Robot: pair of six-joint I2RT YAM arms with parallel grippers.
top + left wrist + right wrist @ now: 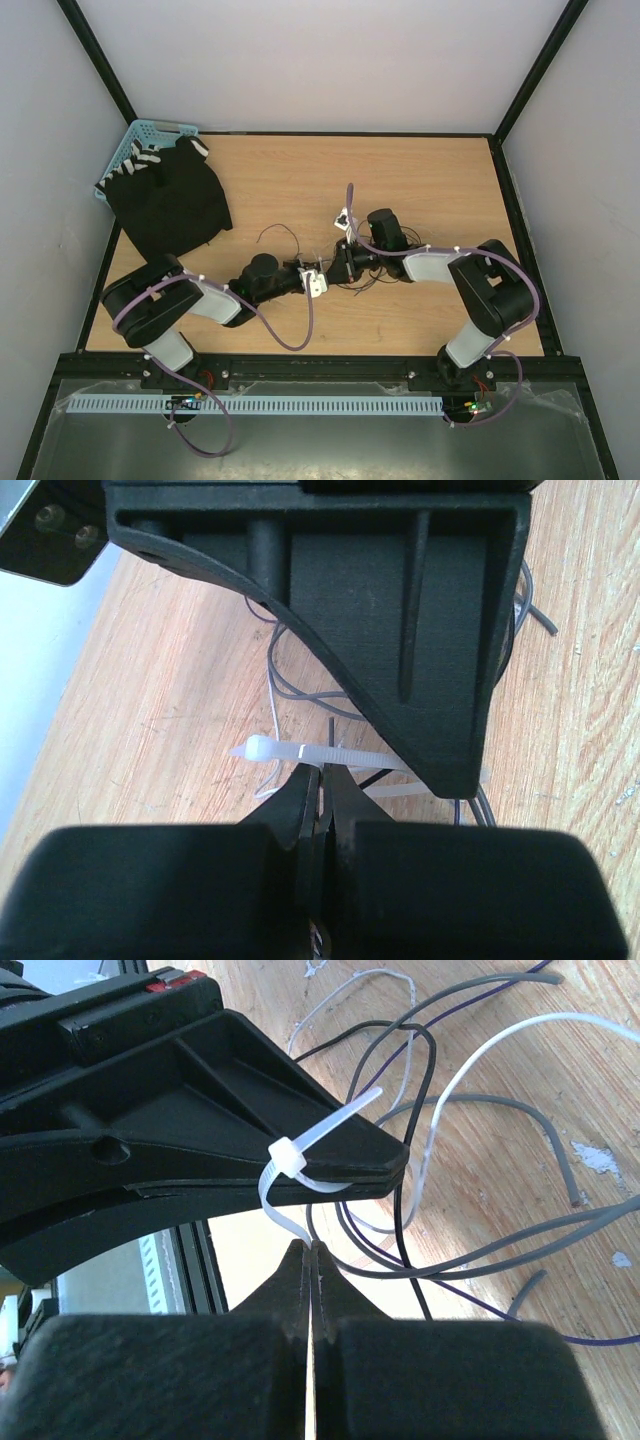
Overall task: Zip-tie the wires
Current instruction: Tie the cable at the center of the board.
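White zip tie (300,752) pinched by the shut left claw (322,776), its strap clamped in the right claw (310,1251), thin wires (470,1260) sprawled on the table (420,170)

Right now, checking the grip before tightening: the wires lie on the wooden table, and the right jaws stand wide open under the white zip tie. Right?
Not quite. The right wrist view shows the jaws of the right gripper shut, pinching the strap of the white zip tie. The wires do lie on the wooden table.
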